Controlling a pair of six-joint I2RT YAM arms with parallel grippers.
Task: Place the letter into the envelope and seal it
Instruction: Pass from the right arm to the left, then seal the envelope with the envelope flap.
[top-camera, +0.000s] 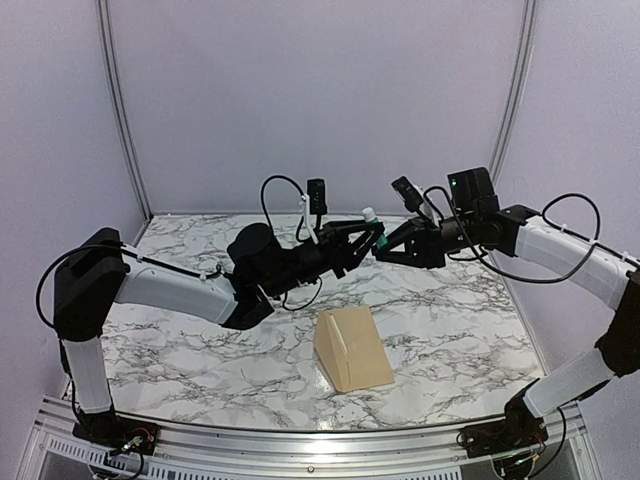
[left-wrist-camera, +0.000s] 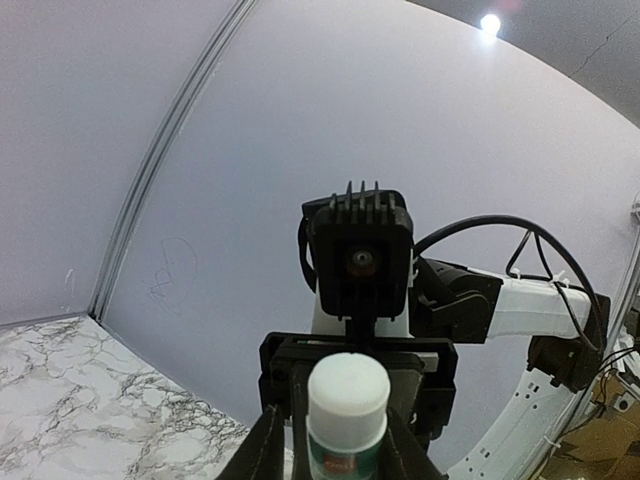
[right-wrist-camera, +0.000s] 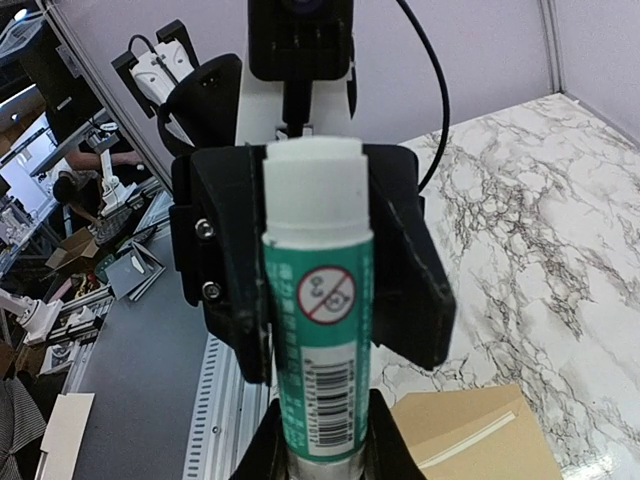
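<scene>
The glue stick (right-wrist-camera: 318, 330) has a green label with a red prohibition sign (right-wrist-camera: 326, 295) and a barcode (right-wrist-camera: 330, 395); the fine print is illegible.

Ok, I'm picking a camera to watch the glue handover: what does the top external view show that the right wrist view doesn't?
Only top external: both arms whole, and the entire envelope lying on the marble table beneath them. Only right wrist: the glue stick with its green label and barcode, and the left gripper with jaws flanking the white cap up close. Both: the stick raised between the two grippers, the right gripper clamped on its body, the envelope below.
</scene>
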